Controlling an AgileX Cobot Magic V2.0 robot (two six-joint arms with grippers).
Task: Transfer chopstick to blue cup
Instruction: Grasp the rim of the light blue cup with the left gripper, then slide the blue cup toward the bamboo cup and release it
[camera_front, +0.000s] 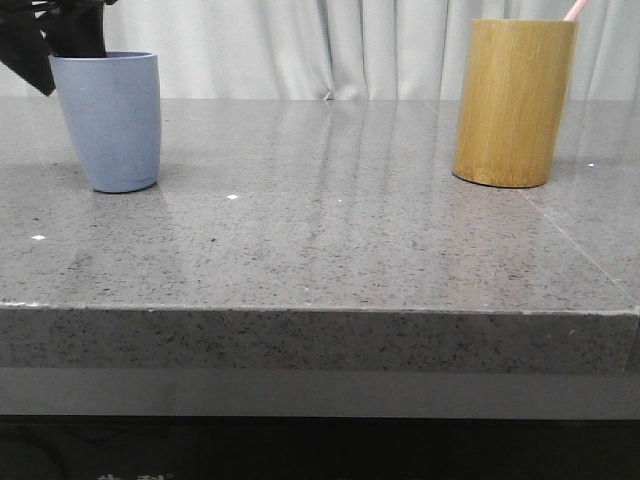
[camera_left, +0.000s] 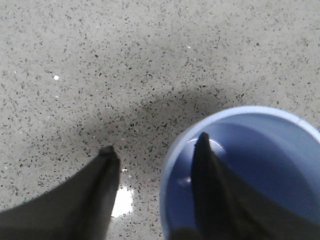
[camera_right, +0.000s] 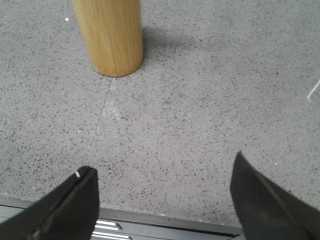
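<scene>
The blue cup (camera_front: 110, 120) stands upright at the far left of the table. My left gripper (camera_left: 155, 142) is open above it, one finger (camera_left: 202, 165) over the cup's mouth (camera_left: 265, 150) and the other outside the rim; only dark parts of it show in the front view (camera_front: 55, 35). The cup's inside looks empty. A pale pink chopstick tip (camera_front: 574, 10) pokes out of the tall yellow-brown bamboo holder (camera_front: 512, 103) at the far right. My right gripper (camera_right: 162, 165) is open and empty, high over the table's front edge, well short of the holder (camera_right: 110, 35).
The grey speckled stone table (camera_front: 320, 230) stretches between the two cups. Its front edge (camera_right: 165, 220) lies well below my right gripper. A pale curtain (camera_front: 300, 45) hangs behind the table. A seam line (camera_right: 102, 117) runs across the tabletop from the holder's base.
</scene>
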